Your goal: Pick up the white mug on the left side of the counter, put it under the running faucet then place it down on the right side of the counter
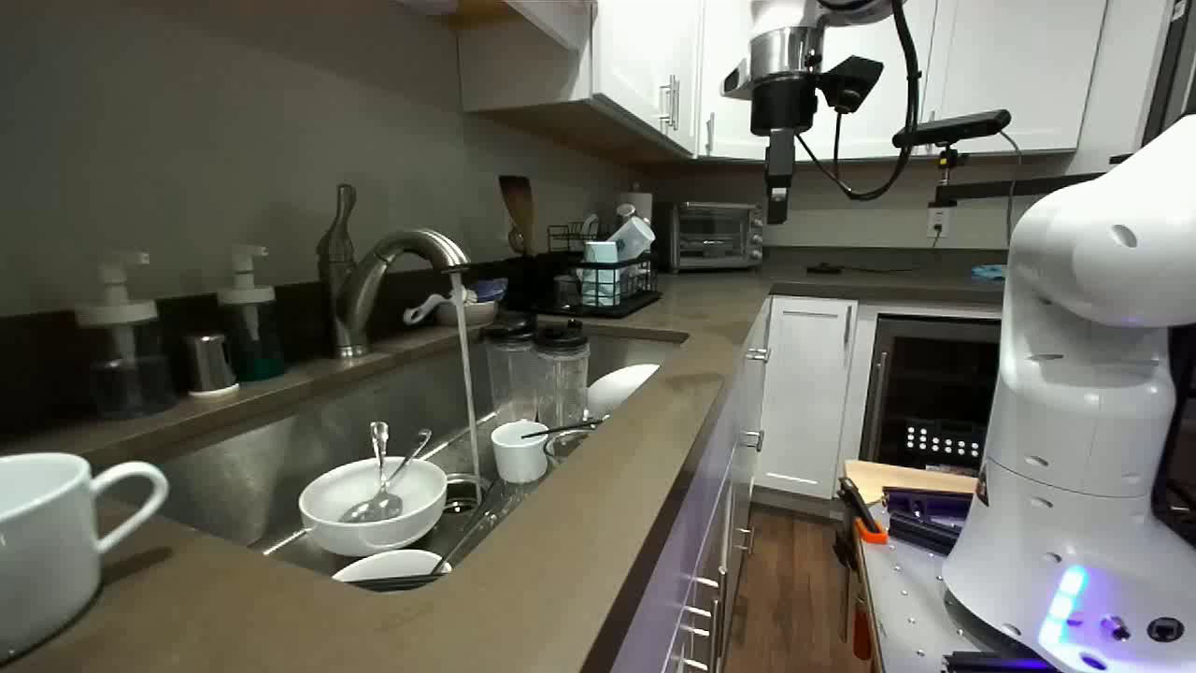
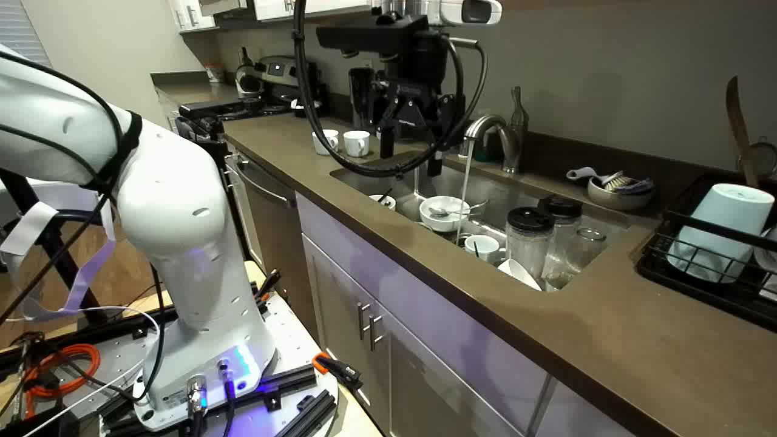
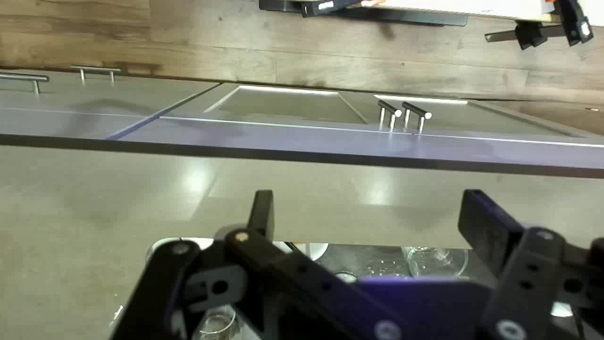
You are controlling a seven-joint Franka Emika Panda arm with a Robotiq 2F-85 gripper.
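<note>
1. The white mug point(image 1: 45, 547) is seen upright at the near left in an exterior view, on the counter point(image 1: 579, 551), left of the sink point(image 1: 252, 467).
2. Its glossy ceramic is judged stiff, fairly weighty, breakable and, once wetted under the faucet point(image 1: 374, 262), slippery (running water point(image 1: 466, 374) caught inside would add load).
3. A firm hold is probably best taken across the rim wall or on the big loop handle point(image 1: 159, 490).
4. The gripper point(image 2: 411, 159) is spread wide, with nothing held, well apart from the mug.
5. The mug's left part is cut off; which of two white cups point(image 2: 356, 144), far left in an exterior view, is matched cannot be told.
</note>
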